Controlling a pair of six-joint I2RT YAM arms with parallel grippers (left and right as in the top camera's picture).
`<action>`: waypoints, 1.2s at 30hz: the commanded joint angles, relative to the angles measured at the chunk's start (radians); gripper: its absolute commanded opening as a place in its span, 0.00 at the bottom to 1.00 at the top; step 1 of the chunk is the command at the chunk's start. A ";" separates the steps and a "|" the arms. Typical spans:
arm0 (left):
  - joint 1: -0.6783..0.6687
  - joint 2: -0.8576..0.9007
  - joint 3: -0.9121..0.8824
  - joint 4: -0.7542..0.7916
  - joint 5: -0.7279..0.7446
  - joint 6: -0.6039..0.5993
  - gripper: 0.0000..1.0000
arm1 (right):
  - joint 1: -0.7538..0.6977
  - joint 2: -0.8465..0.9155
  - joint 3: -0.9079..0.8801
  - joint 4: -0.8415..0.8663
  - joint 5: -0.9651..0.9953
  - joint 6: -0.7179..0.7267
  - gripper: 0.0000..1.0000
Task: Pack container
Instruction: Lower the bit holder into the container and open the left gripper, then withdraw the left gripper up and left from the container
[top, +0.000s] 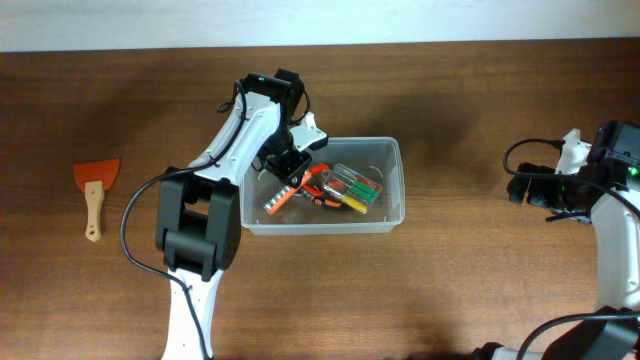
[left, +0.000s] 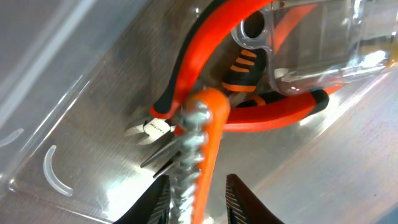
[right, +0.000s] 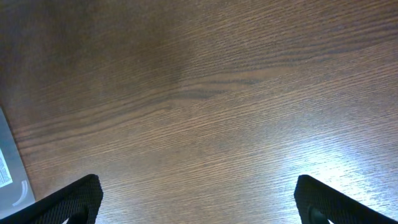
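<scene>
The clear plastic container (top: 395, 185) stands mid-table with tools lying in it. My left gripper (top: 288, 165) reaches down into its left end. In the left wrist view the jaws (left: 198, 182) are slightly parted around an orange-and-silver tool (left: 208, 137). One finger touches the tool's toothed metal side and a gap shows at the other. That tool (top: 279, 200) is tilted above the container floor (left: 50, 93), beside orange-and-black pliers (left: 205, 56) and a clear case of bits (left: 323, 37). My right gripper (top: 520, 187) is far right, open wide (right: 199, 186) over bare wood.
An orange scraper with a wooden handle (top: 95, 190) lies on the table at the far left. The pliers (top: 322, 188) and the bit case (top: 358, 188) fill the container's middle. A pale flat edge (right: 9, 168) shows at the right wrist view's lower left.
</scene>
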 joint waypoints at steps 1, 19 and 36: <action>-0.002 0.018 -0.003 -0.009 0.014 0.012 0.31 | -0.003 0.001 -0.002 0.003 -0.009 0.008 0.99; -0.002 0.018 0.388 -0.214 -0.055 0.008 0.43 | -0.003 0.001 -0.002 0.003 -0.009 0.007 0.99; 0.269 0.001 0.689 -0.324 -0.362 -0.324 0.59 | -0.003 0.001 -0.002 0.003 -0.009 0.007 0.99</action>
